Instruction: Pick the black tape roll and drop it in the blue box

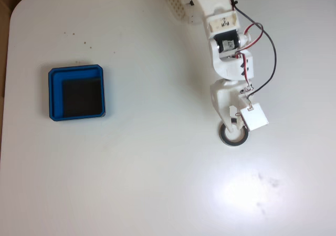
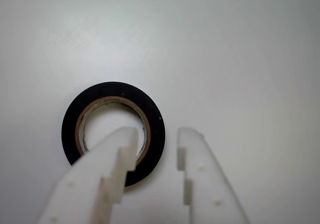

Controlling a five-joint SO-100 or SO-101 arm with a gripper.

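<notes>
The black tape roll [image 1: 231,142] lies flat on the white table at the right of the fixed view, directly under my gripper [image 1: 237,128]. In the wrist view the black tape roll [image 2: 112,90] is a dark ring with a tan inner rim. My gripper [image 2: 157,136] is barely open and straddles the ring's right wall: the left finger [image 2: 107,169] reaches over the hole, while the right finger [image 2: 202,174] stands outside the ring. A gap remains between the pads and the band. The blue box [image 1: 51,94], black inside, sits far to the left and holds nothing.
My white arm [image 1: 226,41] comes down from the top edge with red and black cables [image 1: 270,62] looping on its right. The white table [image 1: 157,183] has a rounded corner at the top left, with bare surface between the ring and the box.
</notes>
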